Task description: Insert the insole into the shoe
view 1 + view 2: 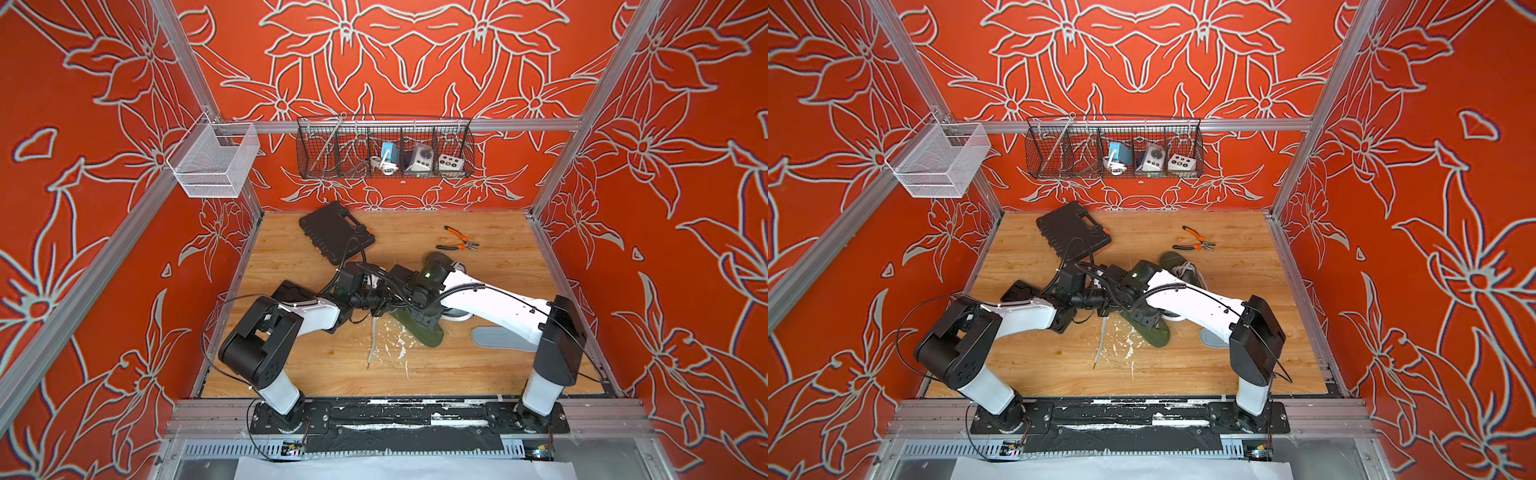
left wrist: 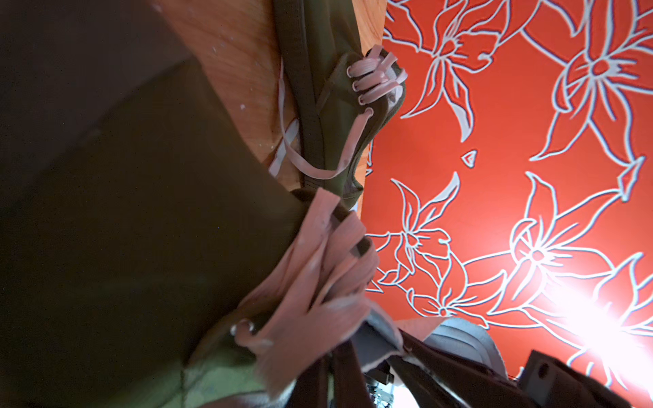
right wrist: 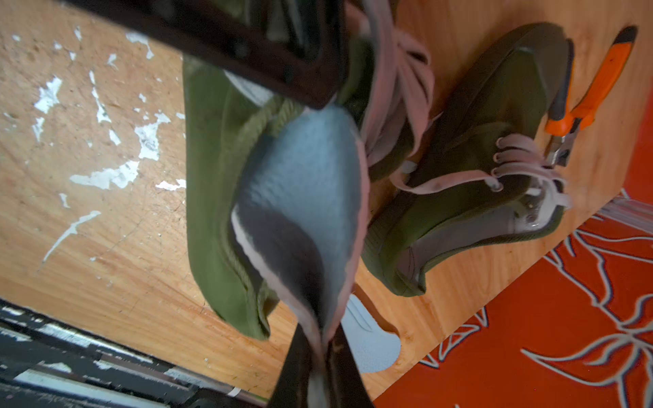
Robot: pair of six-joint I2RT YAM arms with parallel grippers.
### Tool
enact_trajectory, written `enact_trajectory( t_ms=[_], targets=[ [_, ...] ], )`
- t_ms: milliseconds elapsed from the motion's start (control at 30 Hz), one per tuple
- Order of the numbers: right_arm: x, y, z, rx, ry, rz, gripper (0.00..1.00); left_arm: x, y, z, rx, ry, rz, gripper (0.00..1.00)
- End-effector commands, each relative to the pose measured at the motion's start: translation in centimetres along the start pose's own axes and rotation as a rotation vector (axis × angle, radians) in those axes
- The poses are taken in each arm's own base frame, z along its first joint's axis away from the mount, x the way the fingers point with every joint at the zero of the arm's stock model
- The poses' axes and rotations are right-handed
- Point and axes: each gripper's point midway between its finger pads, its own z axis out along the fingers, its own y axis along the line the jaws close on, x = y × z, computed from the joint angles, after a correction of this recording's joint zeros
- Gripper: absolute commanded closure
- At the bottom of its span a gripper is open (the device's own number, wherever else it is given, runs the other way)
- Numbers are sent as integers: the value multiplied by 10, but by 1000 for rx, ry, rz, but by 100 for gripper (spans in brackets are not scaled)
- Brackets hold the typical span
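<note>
A green shoe lies on the wooden table under both wrists. In the left wrist view my left gripper is shut on the shoe at its tongue, among pink laces. My right gripper is shut on the end of a grey-blue insole. The insole is folded lengthwise and its far end runs into the opening of the shoe, below a left finger. In both top views the arms hide the held insole.
A second green shoe lies just behind. A second grey insole lies flat under the right arm. Orange pliers and a black case sit at the back. A loose lace trails forward.
</note>
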Motion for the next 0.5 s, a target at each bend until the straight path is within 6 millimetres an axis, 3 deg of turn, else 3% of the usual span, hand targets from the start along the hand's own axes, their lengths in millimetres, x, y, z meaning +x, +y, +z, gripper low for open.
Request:
enact_trajectory(
  t_ms=[0, 333, 467],
  targets=[
    [-4, -11, -5, 85, -42, 44, 100, 6, -24, -1, 112, 45, 29, 100],
    [1, 25, 14, -117, 50, 157, 100, 8, -23, -6, 114, 21, 15, 100],
    [11, 29, 25, -195, 109, 228, 100, 8, -19, -8, 108, 5, 12, 100]
  ],
)
